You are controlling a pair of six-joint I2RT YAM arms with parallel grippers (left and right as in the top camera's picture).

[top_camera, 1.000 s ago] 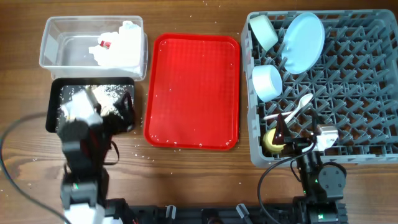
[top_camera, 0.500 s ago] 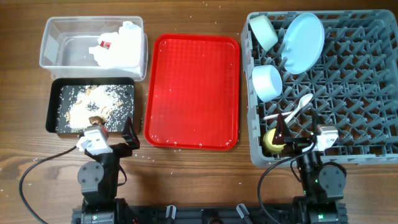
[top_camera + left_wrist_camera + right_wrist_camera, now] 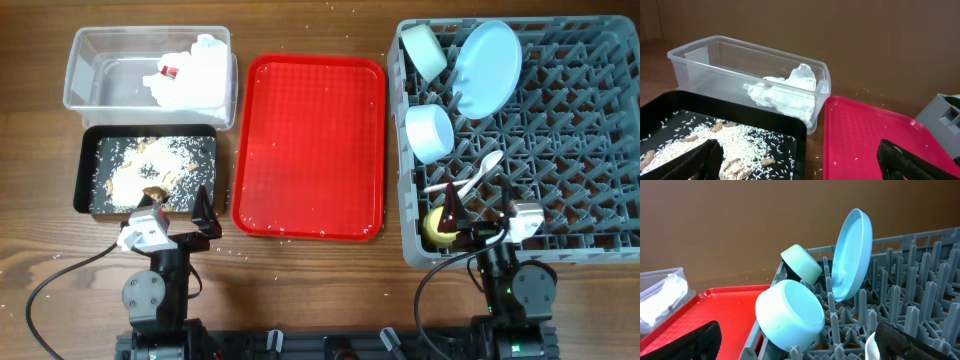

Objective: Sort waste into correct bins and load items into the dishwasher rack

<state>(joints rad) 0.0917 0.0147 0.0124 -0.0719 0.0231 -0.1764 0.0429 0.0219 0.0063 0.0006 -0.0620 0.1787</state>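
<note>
The clear tub holds white napkins and a red wrapper; the napkins also show in the left wrist view. The black tray holds rice and brown scraps. The grey rack holds the blue plate, two bowls, the yellow cup, and the white spoon and fork. My left gripper is open and empty at the black tray's near edge. My right gripper is open and empty over the rack's front left.
The flat red serving tray lies between the bins and the rack, with a few rice grains on it. Loose grains are scattered on the wooden table near the black tray. Arm cables trail along the front edge.
My left arm has drawn back from over the black tray to its near edge, uncovering the scraps. The right arm has not moved.
</note>
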